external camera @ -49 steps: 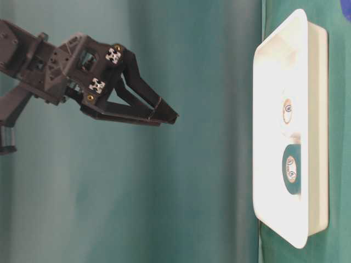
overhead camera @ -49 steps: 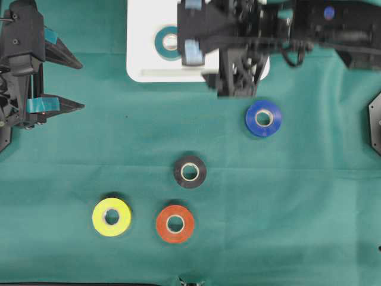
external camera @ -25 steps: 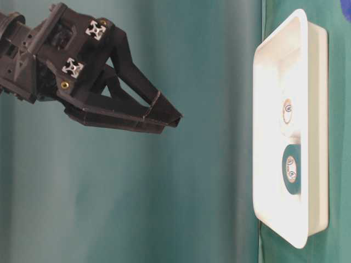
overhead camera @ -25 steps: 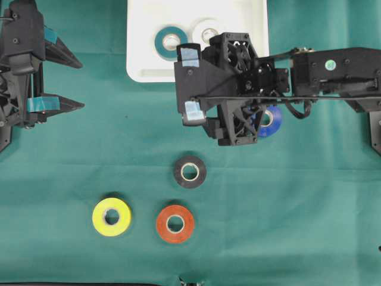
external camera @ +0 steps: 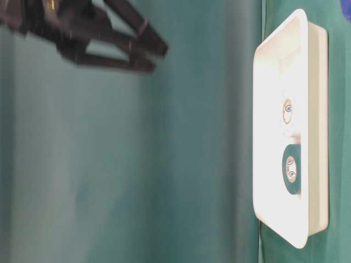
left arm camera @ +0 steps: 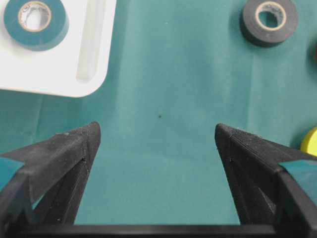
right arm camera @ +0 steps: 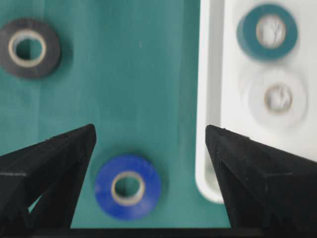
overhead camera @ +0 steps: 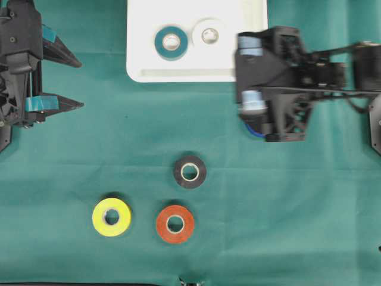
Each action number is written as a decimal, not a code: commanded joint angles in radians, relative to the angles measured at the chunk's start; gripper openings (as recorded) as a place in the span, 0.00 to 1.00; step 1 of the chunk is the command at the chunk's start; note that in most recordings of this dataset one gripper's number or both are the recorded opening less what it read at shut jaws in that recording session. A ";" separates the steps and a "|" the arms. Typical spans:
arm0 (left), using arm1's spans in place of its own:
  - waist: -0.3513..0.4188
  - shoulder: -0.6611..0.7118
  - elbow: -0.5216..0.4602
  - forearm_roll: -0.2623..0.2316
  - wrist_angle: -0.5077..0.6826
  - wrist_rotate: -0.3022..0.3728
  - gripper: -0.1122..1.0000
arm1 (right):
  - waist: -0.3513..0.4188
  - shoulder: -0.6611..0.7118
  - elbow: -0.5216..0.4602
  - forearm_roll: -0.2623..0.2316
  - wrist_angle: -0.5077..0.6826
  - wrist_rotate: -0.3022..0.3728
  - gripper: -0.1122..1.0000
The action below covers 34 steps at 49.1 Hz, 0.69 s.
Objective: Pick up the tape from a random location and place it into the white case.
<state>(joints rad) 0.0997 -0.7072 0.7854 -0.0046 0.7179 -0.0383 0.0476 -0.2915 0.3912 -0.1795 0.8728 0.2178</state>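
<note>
Right claw: our right gripper [right arm camera: 148, 136] stands spread wide with nothing between its fingers; it hangs above the green cloth [overhead camera: 286, 202] just off the case's corner.
Below the claw: the blue tape [right arm camera: 127, 187] lies flat on the cloth between the two fingers, closer to the left finger than the right in the wrist view. From overhead we see only a sliver of it [overhead camera: 255, 131] under the arm.
Beside the claw: the white case [overhead camera: 178, 74] sits just next to the blue roll, its rim close to the right finger. Inside it lie a teal tape [overhead camera: 171, 41] and a white tape [overhead camera: 206, 35], side by side.
Farther out: the black tape [overhead camera: 190, 171] is near; the orange tape [overhead camera: 175, 223] and yellow tape [overhead camera: 111, 216] lie well apart from the claw.
Left claw: our left gripper [left arm camera: 157, 134] is parked far across the cloth, fully spread and empty.
Risk, off-centre: we judge that lowering as we stand could land the left finger on the roll's top and push it away.
Risk, rim: the right finger might catch the case's edge and shove or tip the case.
Risk, blur: the arm looks smeared in the table-level view, so we cannot tell its height above the roll.
</note>
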 commanded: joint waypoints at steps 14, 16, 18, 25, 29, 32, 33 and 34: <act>0.003 -0.003 -0.018 0.002 -0.006 0.000 1.00 | 0.002 -0.293 0.172 -0.003 -0.017 0.040 0.90; 0.005 -0.003 -0.018 0.002 -0.006 0.000 1.00 | 0.003 -0.314 0.186 -0.003 -0.017 0.040 0.90; 0.003 -0.003 -0.018 0.002 -0.006 0.000 1.00 | 0.002 -0.331 0.198 -0.003 -0.017 0.040 0.90; 0.003 -0.003 -0.018 0.002 -0.005 0.000 1.00 | 0.002 -0.377 0.244 -0.003 -0.017 0.040 0.90; 0.003 -0.003 -0.017 0.002 -0.006 0.000 1.00 | 0.002 -0.393 0.264 -0.003 -0.018 0.040 0.90; 0.005 -0.003 -0.017 0.002 -0.005 0.000 1.00 | 0.002 -0.400 0.273 -0.005 -0.021 0.040 0.90; 0.003 -0.003 -0.017 0.002 -0.006 0.000 1.00 | 0.002 -0.402 0.275 -0.003 -0.021 0.040 0.90; 0.003 -0.003 -0.017 0.002 -0.005 0.000 1.00 | 0.002 -0.402 0.275 -0.005 -0.023 0.040 0.90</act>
<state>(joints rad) 0.1012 -0.7087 0.7854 -0.0046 0.7179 -0.0368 0.0476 -0.6842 0.6734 -0.1810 0.8606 0.2562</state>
